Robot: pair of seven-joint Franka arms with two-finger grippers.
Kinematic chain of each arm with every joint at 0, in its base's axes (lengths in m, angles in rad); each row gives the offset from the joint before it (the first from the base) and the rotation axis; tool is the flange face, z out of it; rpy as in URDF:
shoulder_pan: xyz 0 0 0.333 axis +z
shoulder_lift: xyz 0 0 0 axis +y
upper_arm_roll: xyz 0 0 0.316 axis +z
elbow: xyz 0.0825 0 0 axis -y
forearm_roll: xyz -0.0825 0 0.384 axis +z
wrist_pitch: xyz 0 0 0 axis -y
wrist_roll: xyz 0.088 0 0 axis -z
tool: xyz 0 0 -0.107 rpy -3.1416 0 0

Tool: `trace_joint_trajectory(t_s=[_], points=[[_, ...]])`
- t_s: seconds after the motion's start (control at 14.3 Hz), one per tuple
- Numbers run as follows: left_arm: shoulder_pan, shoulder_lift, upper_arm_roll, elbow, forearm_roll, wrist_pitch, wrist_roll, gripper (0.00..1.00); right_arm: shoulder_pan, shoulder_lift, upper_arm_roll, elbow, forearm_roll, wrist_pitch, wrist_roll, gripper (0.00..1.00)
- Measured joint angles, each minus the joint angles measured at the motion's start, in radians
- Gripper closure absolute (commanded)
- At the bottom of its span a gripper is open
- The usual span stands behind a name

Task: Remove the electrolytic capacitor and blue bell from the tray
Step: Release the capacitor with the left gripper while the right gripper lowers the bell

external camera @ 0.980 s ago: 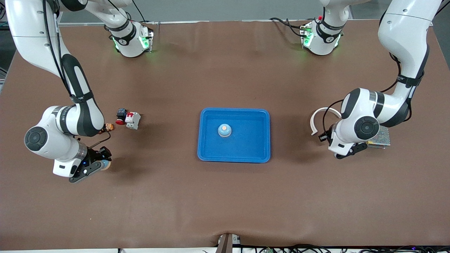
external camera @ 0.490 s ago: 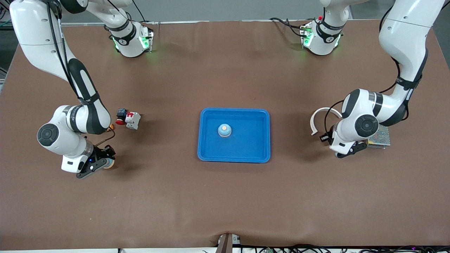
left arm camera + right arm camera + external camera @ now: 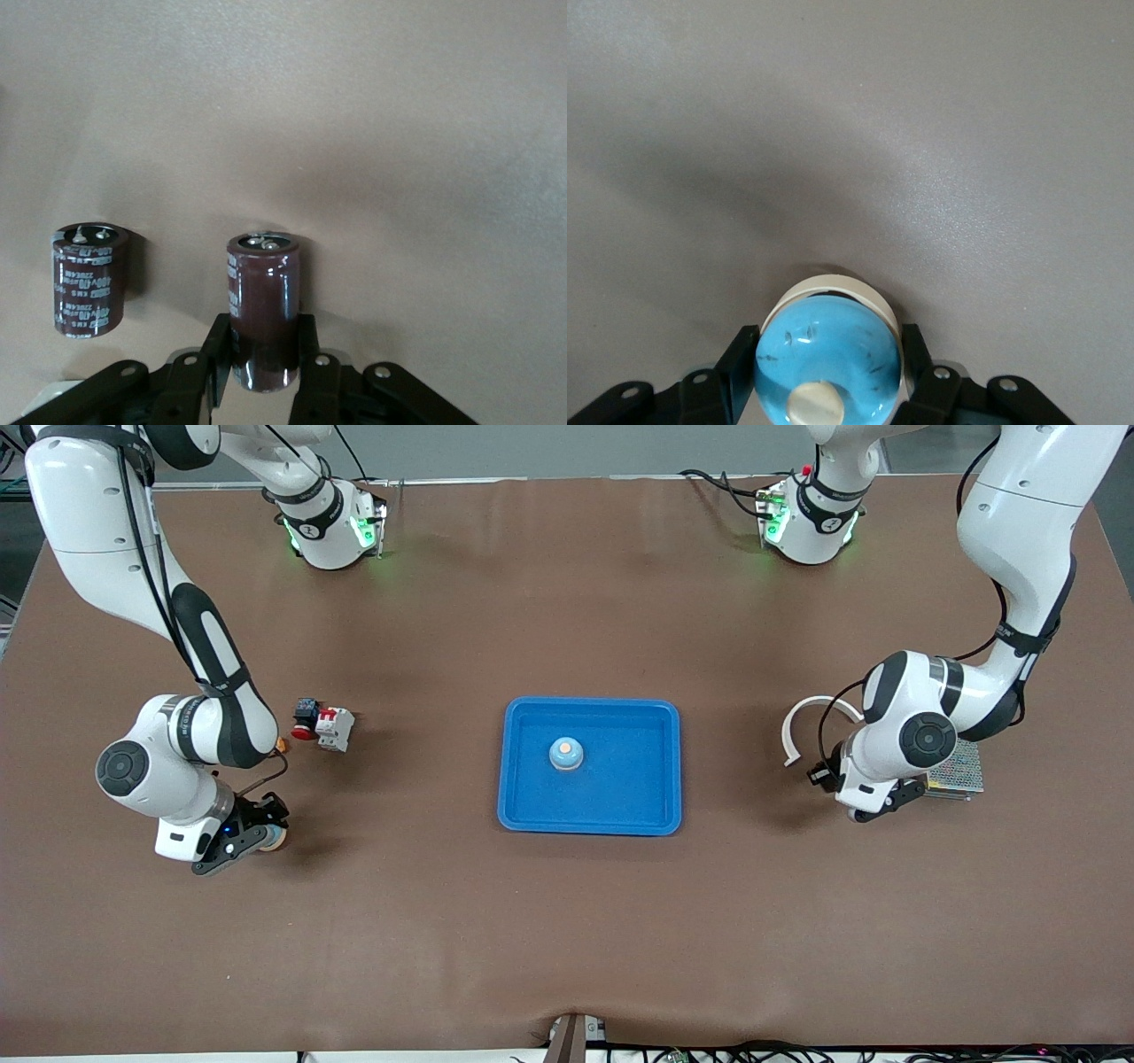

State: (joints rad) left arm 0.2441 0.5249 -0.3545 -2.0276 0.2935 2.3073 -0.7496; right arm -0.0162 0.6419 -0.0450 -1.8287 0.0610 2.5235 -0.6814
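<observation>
Right gripper (image 3: 264, 838), low at eight o'clock on the desk (image 3: 567, 939), is clenched on a blue bell (image 3: 828, 354). Left gripper (image 3: 873, 806), at three o'clock, grasps an electrolytic capacitor (image 3: 263, 292), upright, with a spare capacitor (image 3: 87, 281) standing beside it. A second bell (image 3: 565, 754) sits in the tray (image 3: 620, 810) at dead centre, roughly midway between both grippers.

The tray (image 3: 653, 797) is smooth, slightly glossy blue plastic. The table (image 3: 567, 930) wears a matt brown covering. The held capacitor (image 3: 263, 305) has a shiny dark-brown sleeve; the held bell (image 3: 829, 359) is glossy blue plastic, scuffed.
</observation>
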Motion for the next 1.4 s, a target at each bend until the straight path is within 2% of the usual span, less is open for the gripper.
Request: trace_joint_trajectory(t_s=[0.07, 0.14, 0.21, 0.28, 0.49, 0.7, 0.91, 1.19, 1.4], points=[[0.002, 0.000, 0.000, 0.000, 0.000, 0.003, -0.006, 0.78, 0.000, 0.001, 0.000, 0.000, 0.000, 0.002, 0.000, 0.37], [0.003, 0.000, 0.000, -0.001, 0.000, 0.006, -0.013, 0.44, 0.000, 0.001, 0.000, 0.000, 0.000, 0.004, 0.000, 0.36], [0.003, 0.000, 0.000, -0.002, 0.000, 0.007, -0.017, 0.00, 0.000, 0.003, 0.001, 0.000, 0.000, 0.006, 0.000, 0.36], [0.003, 0.000, 0.000, -0.002, 0.000, 0.007, -0.017, 0.00, 0.000, 0.004, 0.001, 0.000, 0.000, 0.007, 0.000, 0.34], [0.003, 0.001, -0.005, -0.002, 0.000, 0.013, -0.017, 0.00, 0.000, 0.010, 0.001, 0.000, 0.007, 0.011, 0.000, 0.01], [0.002, -0.001, -0.012, 0.019, 0.000, 0.021, -0.017, 0.00, 0.000, 0.012, 0.001, 0.001, 0.015, 0.013, 0.000, 0.00], [0.002, -0.011, -0.028, 0.079, 0.000, -0.007, -0.017, 0.00, 0.000, 0.012, 0.004, 0.024, 0.017, 0.001, 0.000, 0.00], [-0.012, -0.036, -0.056, 0.268, 0.000, -0.265, -0.016, 0.00, 0.000, 0.009, 0.004, 0.154, 0.030, -0.179, 0.004, 0.00], [-0.016, -0.051, -0.078, 0.333, 0.000, -0.313, -0.004, 0.00, 0.001, 0.001, 0.009, 0.243, 0.044, -0.294, 0.082, 0.00]])
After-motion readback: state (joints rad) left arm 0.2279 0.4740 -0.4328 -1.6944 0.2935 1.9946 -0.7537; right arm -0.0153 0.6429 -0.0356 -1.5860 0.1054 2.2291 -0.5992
